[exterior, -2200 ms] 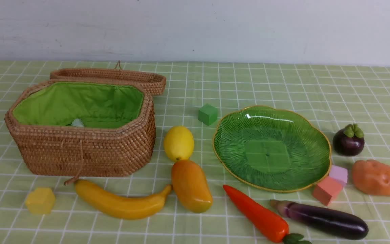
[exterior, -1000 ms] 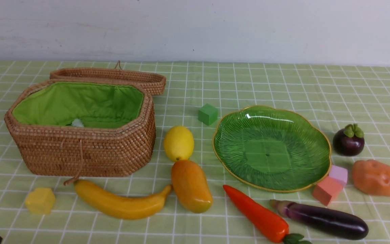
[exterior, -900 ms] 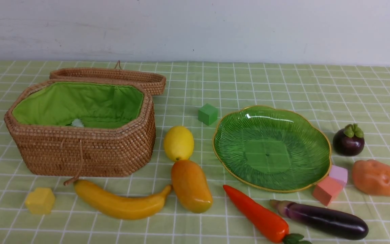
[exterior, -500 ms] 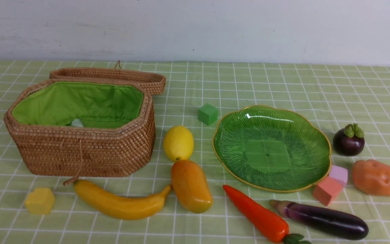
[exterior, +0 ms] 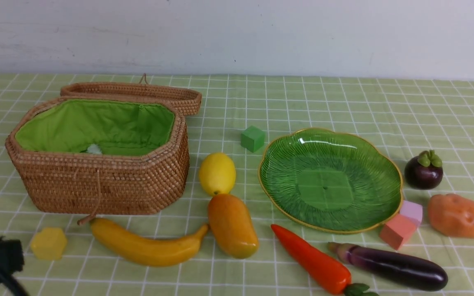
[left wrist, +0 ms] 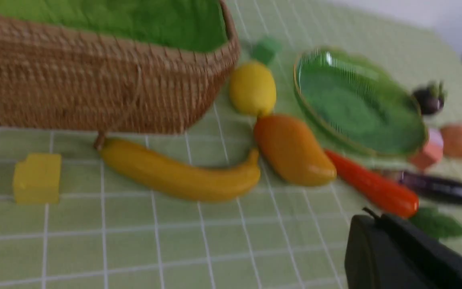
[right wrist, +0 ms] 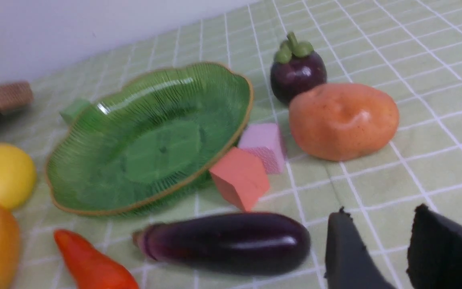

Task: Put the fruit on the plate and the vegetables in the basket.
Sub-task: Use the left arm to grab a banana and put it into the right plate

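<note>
Left gripper (left wrist: 371, 245) closed, holding nothing; right gripper (right wrist: 379, 218) parted, holding nothing. Lemon (exterior: 217, 173), mango (exterior: 233, 225), banana (exterior: 146, 246), basket (exterior: 97, 185) lie left of plate (exterior: 329, 181); mangosteen (exterior: 423, 172), potato (exterior: 459, 216) right; carrot (exterior: 311, 259), eggplant (exterior: 393, 267) on its near side.

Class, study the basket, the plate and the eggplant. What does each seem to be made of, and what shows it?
Basket: woven wicker, matt brown, rows of weave visible; the lining looks like green cloth. Plate: probably glass, glossy and translucent, the grid of the tablecloth showing through. Eggplant: likely hard plastic, with a bright streak on its smooth purple skin.
</note>
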`<state>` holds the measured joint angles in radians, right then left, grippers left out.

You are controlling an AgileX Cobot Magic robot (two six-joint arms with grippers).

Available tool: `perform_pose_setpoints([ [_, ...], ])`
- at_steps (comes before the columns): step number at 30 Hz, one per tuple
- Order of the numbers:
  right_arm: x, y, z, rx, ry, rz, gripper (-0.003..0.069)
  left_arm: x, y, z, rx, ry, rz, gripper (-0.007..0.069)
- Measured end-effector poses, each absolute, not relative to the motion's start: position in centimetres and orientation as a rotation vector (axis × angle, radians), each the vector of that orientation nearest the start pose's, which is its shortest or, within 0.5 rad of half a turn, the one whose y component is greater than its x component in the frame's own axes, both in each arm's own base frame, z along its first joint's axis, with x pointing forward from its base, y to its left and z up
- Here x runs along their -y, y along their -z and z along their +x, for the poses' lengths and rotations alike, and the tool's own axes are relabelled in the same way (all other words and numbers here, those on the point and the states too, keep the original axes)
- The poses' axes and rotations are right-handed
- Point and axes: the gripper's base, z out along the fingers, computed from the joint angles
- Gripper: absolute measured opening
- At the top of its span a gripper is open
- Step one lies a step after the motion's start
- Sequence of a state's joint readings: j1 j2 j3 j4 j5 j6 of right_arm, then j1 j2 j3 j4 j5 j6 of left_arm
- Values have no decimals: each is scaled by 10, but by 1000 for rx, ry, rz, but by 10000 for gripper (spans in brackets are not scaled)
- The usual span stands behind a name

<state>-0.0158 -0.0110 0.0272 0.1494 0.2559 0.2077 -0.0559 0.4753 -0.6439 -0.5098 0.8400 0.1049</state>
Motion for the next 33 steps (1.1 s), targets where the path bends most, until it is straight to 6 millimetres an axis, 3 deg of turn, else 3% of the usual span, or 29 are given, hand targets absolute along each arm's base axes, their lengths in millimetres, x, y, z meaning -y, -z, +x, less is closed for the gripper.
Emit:
perform_pose_setpoints([
  [7,-2,-197,57,-1530,-489,471,240,47,-328,80,-2161,616,207,-13],
  [11,-5,-203,55,-1547,-604,540,206,52,-328,77,-2183,631,325,-13],
  [12,-10,-215,53,-1594,-646,516,169,54,-330,78,-2205,626,362,-13],
  [14,-16,-241,49,-1677,-663,423,122,55,-335,82,-2235,616,390,-13],
  [18,-32,-293,44,-1951,-621,73,15,59,-348,97,-2280,612,446,-13],
  [23,-43,-352,49,-2165,-577,-285,-14,64,-349,112,-2325,629,481,-13],
  [28,-47,-395,50,-2187,-528,-509,-13,74,-347,108,-2325,624,679,-13],
  [33,-49,-428,38,-2031,-515,-672,-11,85,-342,103,-2318,528,936,-13],
])
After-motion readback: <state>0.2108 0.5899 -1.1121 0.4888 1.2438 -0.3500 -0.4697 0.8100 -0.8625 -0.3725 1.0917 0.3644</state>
